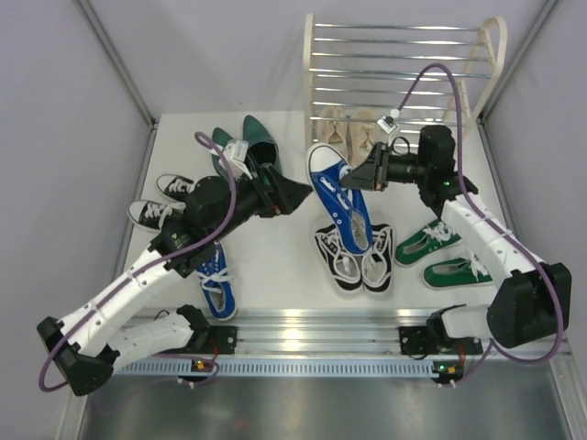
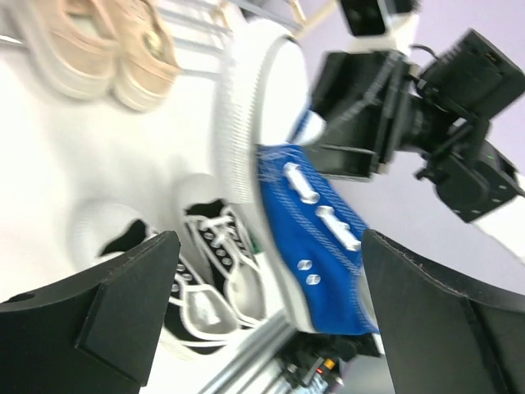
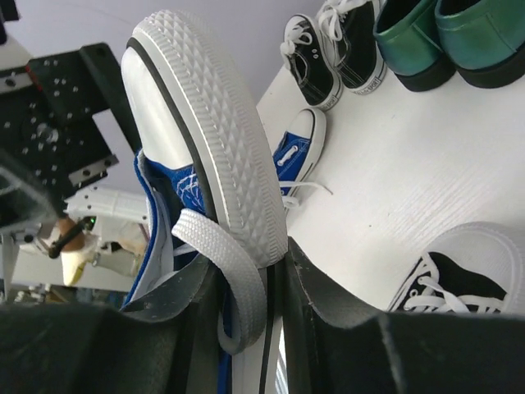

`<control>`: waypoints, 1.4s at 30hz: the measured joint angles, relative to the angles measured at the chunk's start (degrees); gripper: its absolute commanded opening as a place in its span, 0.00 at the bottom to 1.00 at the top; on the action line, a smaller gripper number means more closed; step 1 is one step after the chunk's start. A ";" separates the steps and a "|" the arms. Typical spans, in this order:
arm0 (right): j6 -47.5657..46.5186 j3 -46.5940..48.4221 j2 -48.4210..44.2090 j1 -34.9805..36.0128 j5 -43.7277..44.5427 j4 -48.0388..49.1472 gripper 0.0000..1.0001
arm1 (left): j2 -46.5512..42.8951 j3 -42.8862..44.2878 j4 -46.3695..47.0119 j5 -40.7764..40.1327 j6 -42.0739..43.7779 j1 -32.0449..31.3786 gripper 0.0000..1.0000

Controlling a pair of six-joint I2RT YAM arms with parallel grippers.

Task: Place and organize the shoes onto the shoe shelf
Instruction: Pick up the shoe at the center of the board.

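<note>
A blue sneaker hangs tilted above the table's middle, my right gripper shut on its rim. In the right wrist view the fingers pinch the sneaker's sidewall and a white lace. My left gripper stands open just left of that sneaker. In its wrist view the shoe's blue side lies past the wide-apart fingers, touching neither. The shoe shelf stands at the back right. Beige shoes sit at its foot.
Dark green dress shoes lie behind my left wrist. Black-and-white sneakers sit at the far left, a second pair under the lifted shoe. Green sneakers lie by my right arm. The other blue sneaker lies under my left forearm.
</note>
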 measured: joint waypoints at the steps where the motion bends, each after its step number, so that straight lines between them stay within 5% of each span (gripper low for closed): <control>1: -1.38 0.00 -0.42 -0.46 -0.94 -0.66 0.00 | -1.36 -0.68 -0.63 -0.98 0.70 0.37 0.98; 7: -9.14 -0.39 -2.25 -1.11 -7.13 -3.61 0.00 | -5.60 -6.73 0.39 -1.79 2.67 2.21 0.98; 14: -16.02 -1.95 -4.02 0.04 -9.38 -8.28 0.00 | -3.78 -16.44 15.28 6.12 1.57 2.73 0.98; 21: -19.85 -3.43 -4.07 0.39 -9.11 -10.86 0.00 | -1.16 -17.05 24.81 12.61 0.85 2.82 0.96; 25: -21.90 -3.45 -4.07 1.20 -9.01 -12.02 0.00 | 1.20 -16.76 26.99 13.68 0.07 2.82 0.87; 28: -23.58 -3.45 -4.07 2.21 -9.27 -12.83 0.00 | 3.39 -16.70 27.52 13.16 -1.31 2.82 0.73; 30: -25.49 -3.43 -4.07 2.56 -9.18 -13.84 0.00 | 4.59 -16.70 27.71 12.87 -2.51 2.82 0.53; 32: -27.69 -3.41 -4.02 2.56 -8.04 -15.76 0.00 | 5.38 -16.48 28.39 13.49 -3.28 2.51 0.26; 33: -28.81 -3.39 -3.98 2.56 -7.65 -16.81 0.02 | 5.68 -16.39 28.48 13.55 -3.23 2.36 0.00; 36: -31.95 -2.82 -3.89 2.56 -6.99 -20.09 0.34 | 6.43 -16.37 28.39 13.44 -3.21 2.27 0.00; 37: -33.27 -2.47 -3.76 2.56 -6.78 -21.44 0.59 | 6.45 -16.37 28.17 13.25 -3.32 2.12 0.00; 38: -35.69 -1.62 -3.54 2.56 -6.82 -23.82 0.70 | 6.45 -16.37 27.96 13.05 -3.43 2.01 0.00; 42: -50.58 3.45 -3.15 2.86 -5.01 -34.58 0.89 | 5.75 -18.34 26.51 9.64 -5.29 3.15 0.00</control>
